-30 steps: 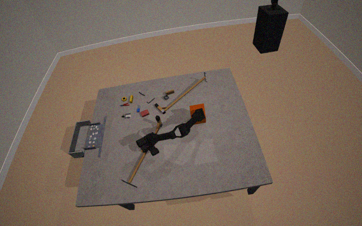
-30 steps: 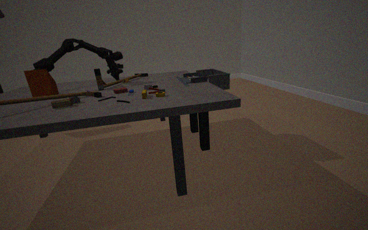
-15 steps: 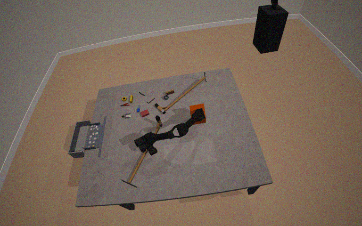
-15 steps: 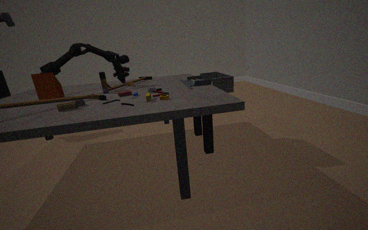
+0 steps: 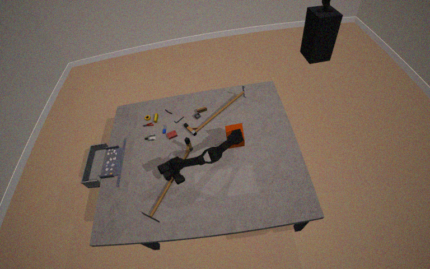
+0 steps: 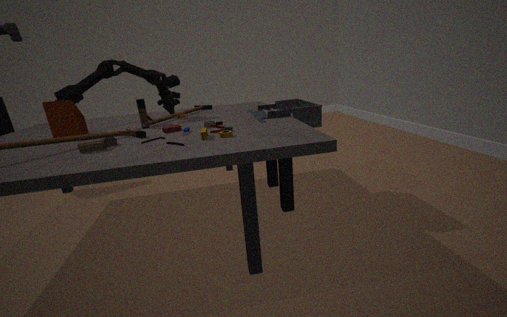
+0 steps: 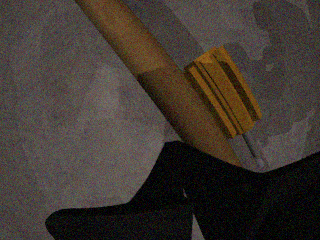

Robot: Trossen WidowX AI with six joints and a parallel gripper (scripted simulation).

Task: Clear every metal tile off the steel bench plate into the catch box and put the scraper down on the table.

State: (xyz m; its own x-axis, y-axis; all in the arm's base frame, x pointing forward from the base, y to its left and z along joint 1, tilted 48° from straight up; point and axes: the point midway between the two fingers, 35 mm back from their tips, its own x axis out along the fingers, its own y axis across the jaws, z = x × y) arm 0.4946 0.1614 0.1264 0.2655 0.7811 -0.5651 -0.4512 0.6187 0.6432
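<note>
Seen from above, my closed, empty hand (image 5: pixel 173 175) (image 6: pixel 171 111) (image 7: pixel 172 148) is over the wood-handled scraper (image 5: pixel 160 198) (image 6: pixel 190 111) (image 7: pixel 120 35), on the table apart from the steel plate (image 5: pixel 121 165) (image 6: pixel 257 115); pale tiles (image 5: pixel 111 158) dot that plate, its catch box (image 5: pixel 88 165) (image 6: pixel 306 115) beyond. From outside, the plate's approach side looks open; I expect a stiff, blade-heavy tool, best pinched mid-handle. At my wrist, a yellow-handled tool (image 6: pixel 181 115) (image 7: pixel 225 92) crowds the shaft on the table short of the plate, threatening my closed fingers.
</note>
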